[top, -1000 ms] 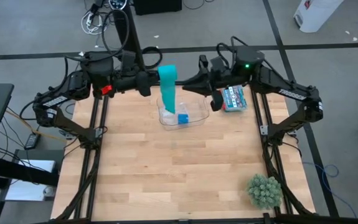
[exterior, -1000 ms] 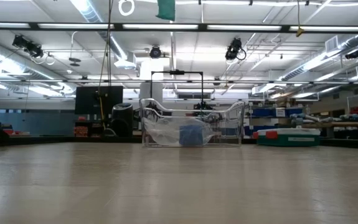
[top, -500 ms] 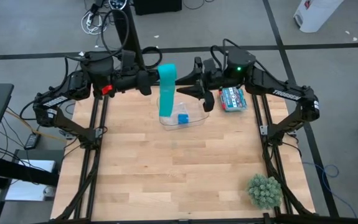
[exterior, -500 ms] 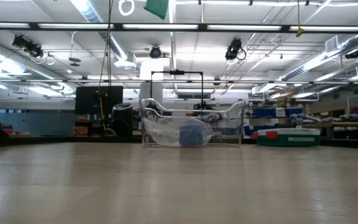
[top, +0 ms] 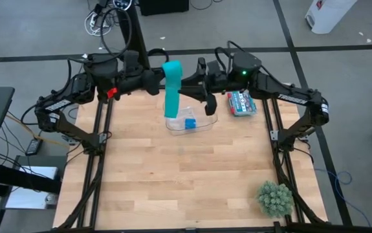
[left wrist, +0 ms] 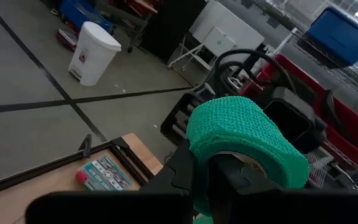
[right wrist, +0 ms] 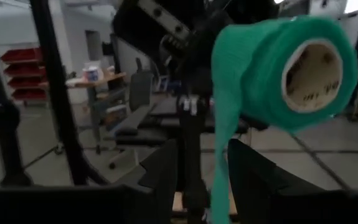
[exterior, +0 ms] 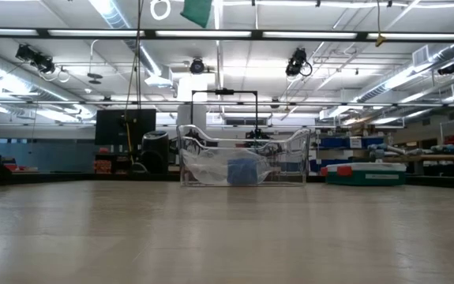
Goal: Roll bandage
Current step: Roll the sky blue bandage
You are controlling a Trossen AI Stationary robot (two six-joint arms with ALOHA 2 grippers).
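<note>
The bandage (top: 172, 87) is held high above the far edge of the table (top: 186, 175), near twelve o'clock in the high view, and a long teal strip hangs from its coil down toward the clear tray (top: 202, 122). The coil already sits around a pale core, as the right wrist view (right wrist: 284, 71) shows, so I judge that the rolling is partly done; the hanging tail must still be wound up. The left claw (top: 156, 83), at nine o'clock from the coil, is closed tight on the bandage. The right claw (top: 192, 81), at three o'clock from it, stands about half open, just beside the coil, and seems to hold nothing. The tray, at six o'clock from the coil, contains a small blue roll (top: 189, 123).
</note>
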